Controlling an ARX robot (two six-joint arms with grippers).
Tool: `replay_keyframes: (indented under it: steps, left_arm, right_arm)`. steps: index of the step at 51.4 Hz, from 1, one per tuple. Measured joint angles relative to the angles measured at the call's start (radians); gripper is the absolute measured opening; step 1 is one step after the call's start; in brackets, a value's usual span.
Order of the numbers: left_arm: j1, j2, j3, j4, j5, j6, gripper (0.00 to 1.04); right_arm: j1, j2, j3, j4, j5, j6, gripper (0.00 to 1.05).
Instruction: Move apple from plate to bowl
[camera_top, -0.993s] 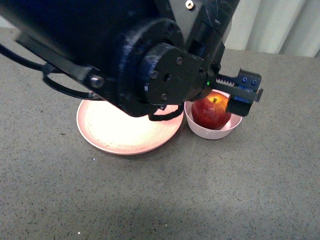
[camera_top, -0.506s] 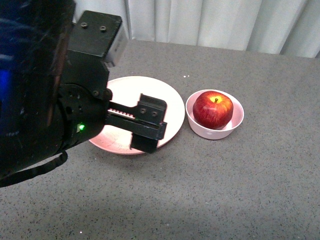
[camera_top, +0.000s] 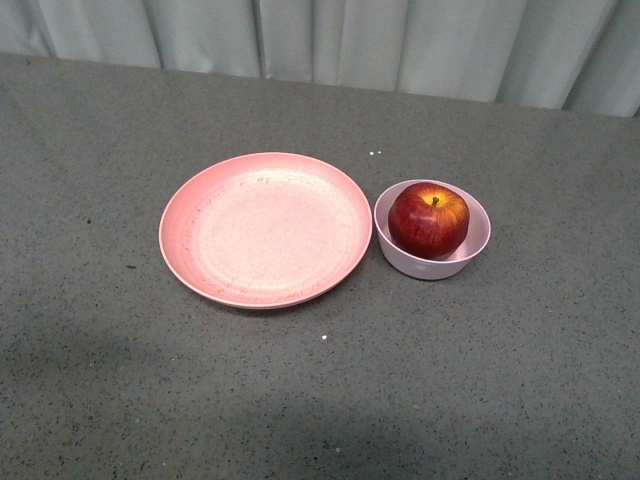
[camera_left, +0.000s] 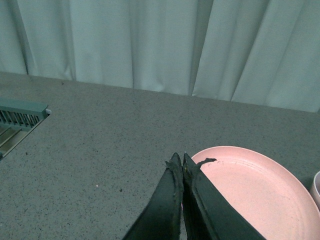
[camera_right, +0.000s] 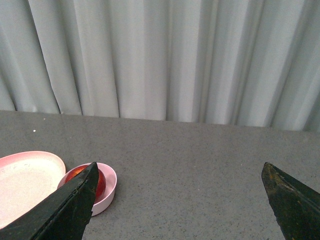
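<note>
The dark-red apple (camera_top: 428, 220) sits inside the small pale-pink bowl (camera_top: 470, 256), stem up. The wide salmon-pink plate (camera_top: 265, 228) lies bare just left of the bowl. Neither arm shows in the front view. In the left wrist view my left gripper (camera_left: 179, 159) is shut and empty, its tips high above the table, seen against the left edge of the plate (camera_left: 255, 190). In the right wrist view my right gripper (camera_right: 180, 170) is open and empty, well back from the bowl (camera_right: 109, 187); one finger partly hides the apple (camera_right: 99, 181), and the plate (camera_right: 27, 177) lies beside it.
Everything rests on a grey speckled tabletop (camera_top: 450, 380). Pale pleated curtains (camera_top: 400, 40) hang behind the table's far edge. A grey vent-like grille (camera_left: 20, 117) shows at the edge of the left wrist view.
The dark arm that filled the front view over the plate has pulled out of sight. The apple stays in the bowl, and the plate is now fully uncovered.
</note>
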Motion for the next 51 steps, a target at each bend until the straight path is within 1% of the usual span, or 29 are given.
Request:
replay_keyframes:
  steps: [3, 9, 12, 17, 24, 29, 30, 32, 37, 51]
  left_arm:
    - [0.026, -0.08, -0.028, -0.058, 0.045, 0.004, 0.04]
    - [0.071, -0.213, -0.06, -0.158, 0.085, 0.007, 0.04]
    - [0.099, -0.306, -0.076, -0.232, 0.112, 0.007, 0.04]
    - [0.123, -0.394, -0.079, -0.307, 0.134, 0.007, 0.04]
    - [0.153, -0.579, -0.077, -0.509, 0.161, 0.007, 0.04]
    - [0.176, -0.694, -0.078, -0.601, 0.19, 0.008, 0.04]
    - [0.201, -0.719, -0.078, -0.624, 0.232, 0.008, 0.04]
    - [0.237, -0.751, -0.078, -0.654, 0.268, 0.008, 0.04]
    - [0.27, -0.808, -0.078, -0.706, 0.271, 0.008, 0.04]
    - [0.273, -0.991, -0.079, -0.874, 0.28, 0.008, 0.04]
  right_arm:
    - [0.0, 0.0, 0.0, 0.0, 0.0, 0.0, 0.95]
    - [0.0, 0.0, 0.0, 0.0, 0.001, 0.0, 0.95]
    - [0.0, 0.0, 0.0, 0.0, 0.0, 0.0, 0.95]
    - [0.0, 0.0, 0.0, 0.0, 0.0, 0.0, 0.95]
    - [0.0, 0.0, 0.0, 0.0, 0.0, 0.0, 0.95]
    - [0.0, 0.0, 0.0, 0.0, 0.0, 0.0, 0.95]
    - [0.0, 0.0, 0.0, 0.0, 0.0, 0.0, 0.95]
    - [0.0, 0.0, 0.0, 0.0, 0.0, 0.0, 0.95]
    - [0.0, 0.0, 0.0, 0.0, 0.0, 0.0, 0.95]
    - [0.0, 0.0, 0.0, 0.0, 0.0, 0.0, 0.95]
